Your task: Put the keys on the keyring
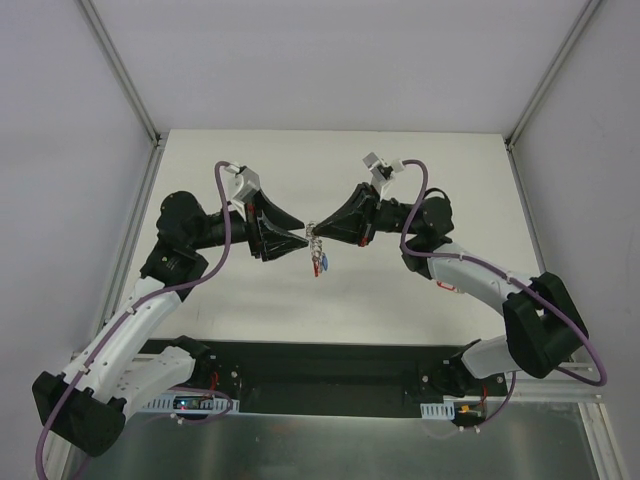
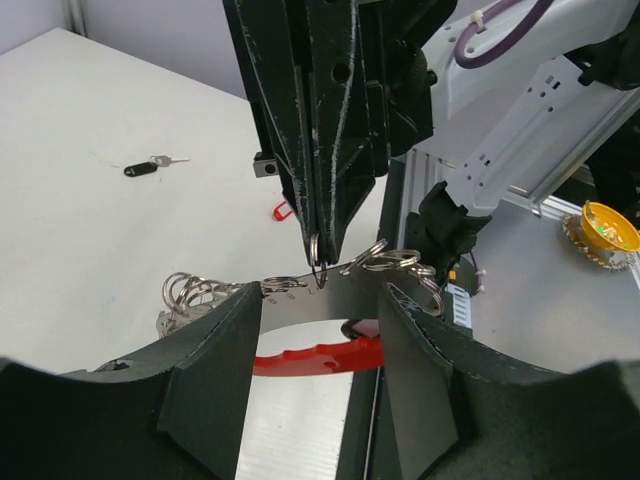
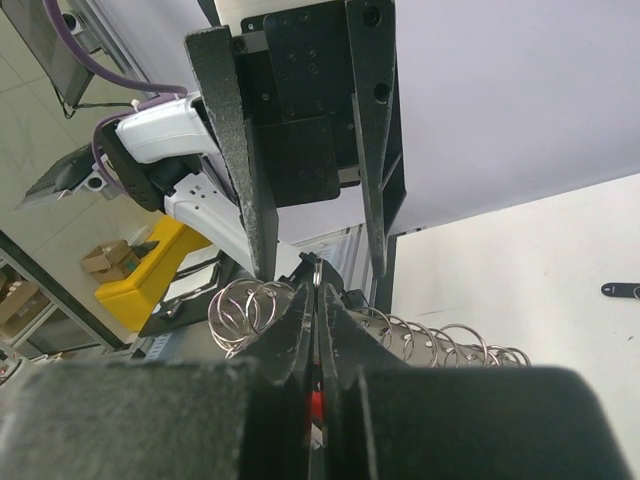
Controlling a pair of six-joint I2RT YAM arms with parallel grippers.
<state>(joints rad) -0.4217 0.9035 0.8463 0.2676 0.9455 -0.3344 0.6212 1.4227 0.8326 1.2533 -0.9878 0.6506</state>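
The keyring (image 1: 318, 252) hangs between both grippers above the table's middle, with blue tags and a red band below it. In the left wrist view my left gripper (image 2: 318, 300) is closing on the grey metal loop (image 2: 350, 288) across its width, the red band (image 2: 310, 357) below. Several small split rings (image 2: 190, 293) hang on the loop. My right gripper (image 2: 322, 250) comes from the right, shut on one small split ring (image 3: 317, 268). One key with a black head (image 2: 140, 168) lies on the table beyond; it also shows in the right wrist view (image 3: 620, 290).
A small red tag (image 2: 283, 211) lies on the table behind the right gripper. The white table (image 1: 420, 170) has walls on three sides. The black base rail (image 1: 320, 370) runs along the near edge.
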